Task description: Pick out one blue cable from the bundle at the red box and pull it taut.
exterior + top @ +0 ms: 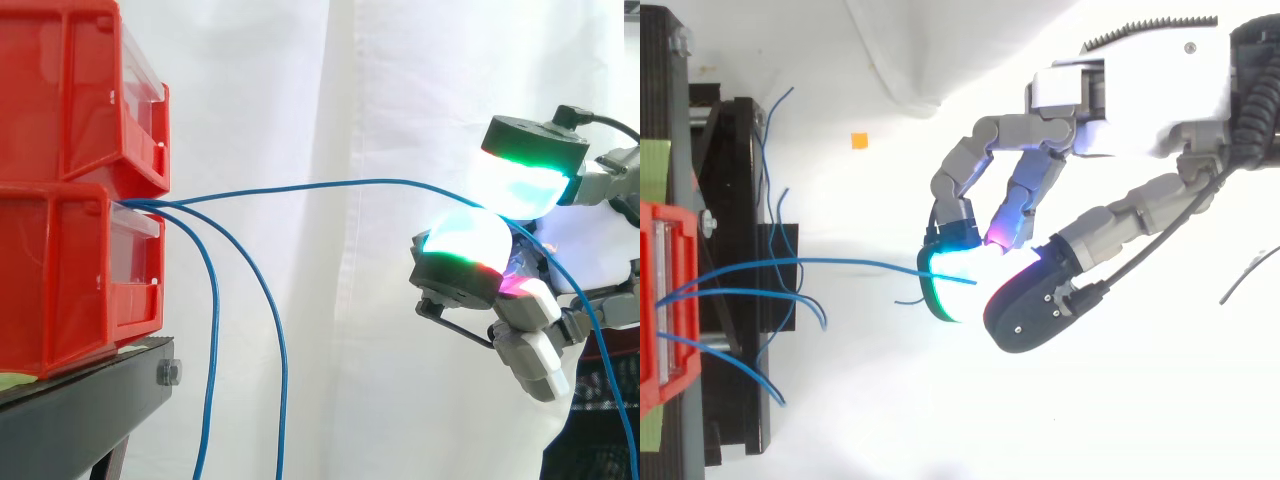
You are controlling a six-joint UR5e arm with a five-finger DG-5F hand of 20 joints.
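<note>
Several blue cables spill from the mouth of the lower red box [60, 280], which sits under a second red bin [70, 90] on the black stand [80, 410]. We see the hand [525, 315] holding just one of them: its fingers are curled in and the glowing pads [520, 185] close from above and below on the chosen blue cable [330, 185], a pinch that also shows from above. From the hand, the box lies straight out beyond the fingertips, well apart. The held cable runs between them as a nearly level line with a shallow upward bow, so we judge it not yet taut. Behind the pinch, the free length of the same cable drops past the wrist side of the hand. The two loose cables [212, 330] hang down close by the box, far from the hand and clear of the pads, so we read the picking-out as done. The coming move turns on that axis: the cable points from the pads back to the box mouth, so we would draw the hand away from the box along that line until the bow flattens. The risk, as we judge it, is the thin cable sliding through the pads, or the box shifting on its stand under a hard pull.
</note>
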